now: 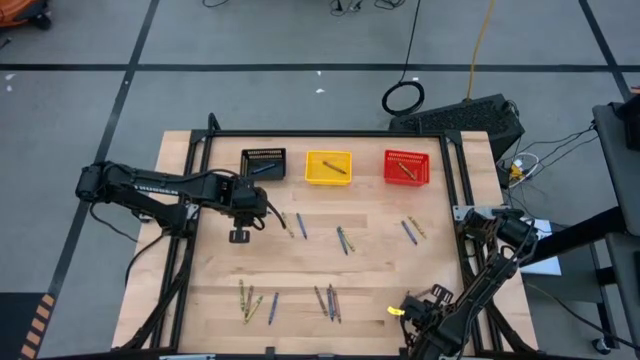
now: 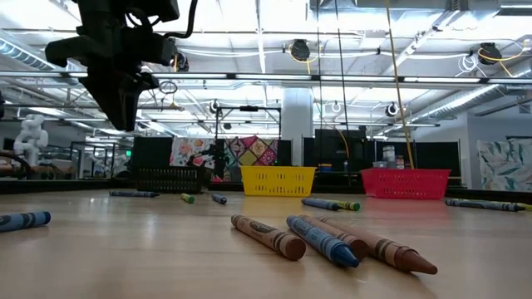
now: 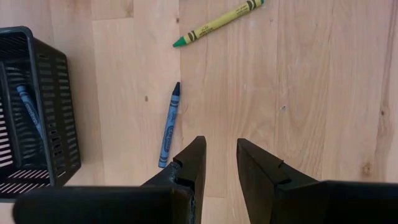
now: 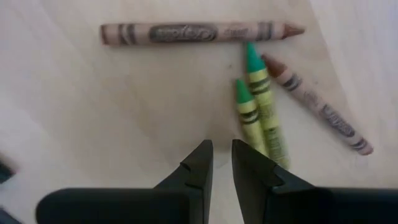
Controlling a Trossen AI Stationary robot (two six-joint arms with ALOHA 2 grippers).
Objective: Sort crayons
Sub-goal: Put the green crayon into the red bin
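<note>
Crayons lie scattered on the wooden table [image 1: 370, 265]. My left gripper [image 3: 221, 143] hangs open above the table near the black bin [image 1: 264, 163]. A blue crayon [image 3: 169, 124] lies flat just beside its fingers, and a yellow-green one [image 3: 217, 23] lies farther off. My right gripper [image 4: 222, 144] points down near the table's near right corner [image 1: 405, 308], its fingers a small gap apart with nothing between them. Two yellow-green crayons [image 4: 258, 106] and two brown ones [image 4: 199, 32] lie below it.
A black bin, a yellow bin [image 1: 328, 167] and a red bin [image 1: 406, 168] stand in a row at the far edge, each with a crayon inside. More crayons lie in pairs mid-table [image 1: 343, 240] and in larger groups near the front edge [image 1: 328, 300]. A dark frame rims the table.
</note>
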